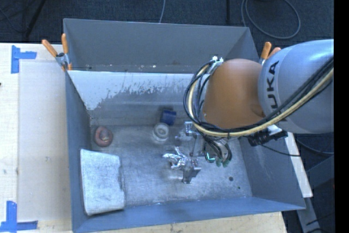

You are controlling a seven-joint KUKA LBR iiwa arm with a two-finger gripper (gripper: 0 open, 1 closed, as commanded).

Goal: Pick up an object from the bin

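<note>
My gripper (182, 164) hangs low over the bin floor, a little right of the middle, below the orange wrist cover. A small whitish round cap-like thing (160, 132) lies just up and left of it. Behind that cap, near the back wall, sits a small blue block (168, 115). I see nothing lying directly under the gripper.
A grey-white rectangular pad (102, 180) lies in the front left corner. A brownish round thing (102, 136) rests by the left wall above it. The arm and its cable loops cover the bin's right side.
</note>
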